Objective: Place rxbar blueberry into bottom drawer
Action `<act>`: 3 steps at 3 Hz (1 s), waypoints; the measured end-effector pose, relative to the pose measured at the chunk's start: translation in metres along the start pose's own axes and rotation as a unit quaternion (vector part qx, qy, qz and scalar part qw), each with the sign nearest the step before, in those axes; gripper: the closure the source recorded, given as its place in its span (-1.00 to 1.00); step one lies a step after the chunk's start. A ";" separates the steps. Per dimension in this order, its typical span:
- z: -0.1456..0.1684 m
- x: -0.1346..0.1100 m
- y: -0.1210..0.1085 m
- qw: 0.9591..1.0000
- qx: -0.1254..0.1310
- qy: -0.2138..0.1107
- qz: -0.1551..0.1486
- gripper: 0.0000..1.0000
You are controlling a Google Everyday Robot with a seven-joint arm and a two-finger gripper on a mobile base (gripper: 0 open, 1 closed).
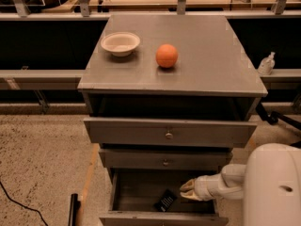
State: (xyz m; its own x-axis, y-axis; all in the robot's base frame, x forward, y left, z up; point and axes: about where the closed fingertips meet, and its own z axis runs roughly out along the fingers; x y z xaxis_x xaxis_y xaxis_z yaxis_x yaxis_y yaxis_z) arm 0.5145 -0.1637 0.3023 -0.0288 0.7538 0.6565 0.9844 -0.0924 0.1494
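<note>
Arm casing (275,182) in white is seen nearest, at the lower right, and from it the gripper (187,190) is extended leftward into the bottom drawer (141,218), which is pulled open. The gripper is apart. The rxbar blueberry (165,200) is laid flat on the drawer floor, just left of and below the gripper tip; contact between them cannot be made out. Above, the middle drawer (131,159) and the top drawer (122,132) are stacked, each fitted with a round knob. Farther back, on the grey cabinet top (211,55), an orange ball (167,55) is set right of a pale bowl (120,43), the two apart. A small pump bottle (266,64) is seen beyond the cabinet's right edge.
</note>
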 end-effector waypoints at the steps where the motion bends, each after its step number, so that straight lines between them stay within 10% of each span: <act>1: -0.045 0.003 -0.010 1.000 -0.013 0.006 0.024 0.87; 3: -0.162 0.051 -0.054 0.991 -0.131 -0.035 -0.021 1.00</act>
